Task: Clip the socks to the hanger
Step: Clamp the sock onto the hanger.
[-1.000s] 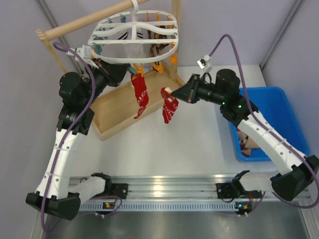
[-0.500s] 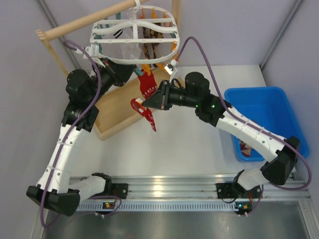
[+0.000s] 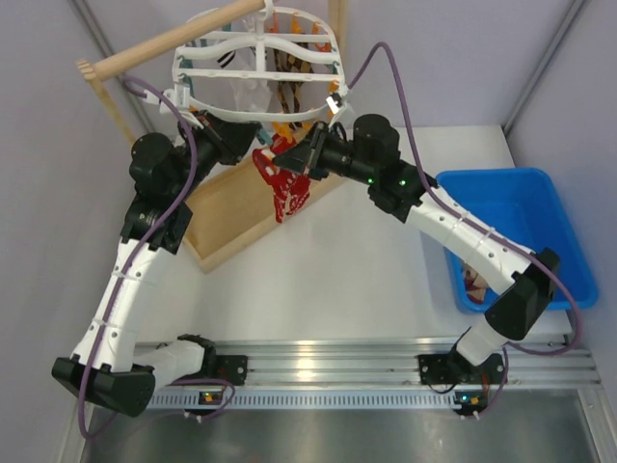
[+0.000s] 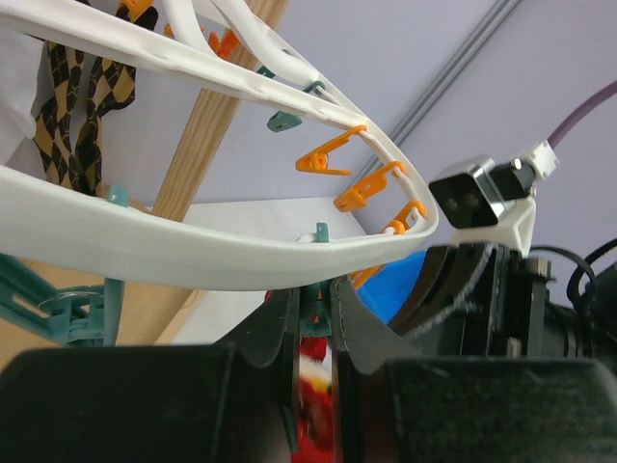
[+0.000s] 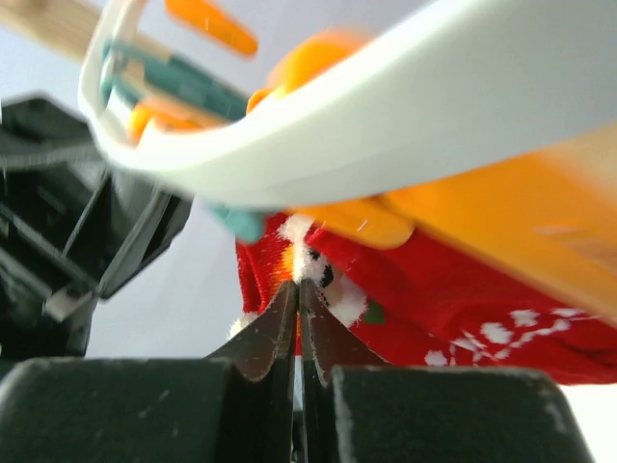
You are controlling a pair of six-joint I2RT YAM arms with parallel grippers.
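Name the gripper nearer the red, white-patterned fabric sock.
Right. The right gripper grips the sock by its cuff; the left gripper squeezes a teal plastic clip just above.

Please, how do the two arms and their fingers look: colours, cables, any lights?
Both arms have white link shells and black joint housings: left arm, right arm. A purple cable loops along each. Small green lights glow on the right arm. Each wrist carries dark, tapered fingers and a small white camera.
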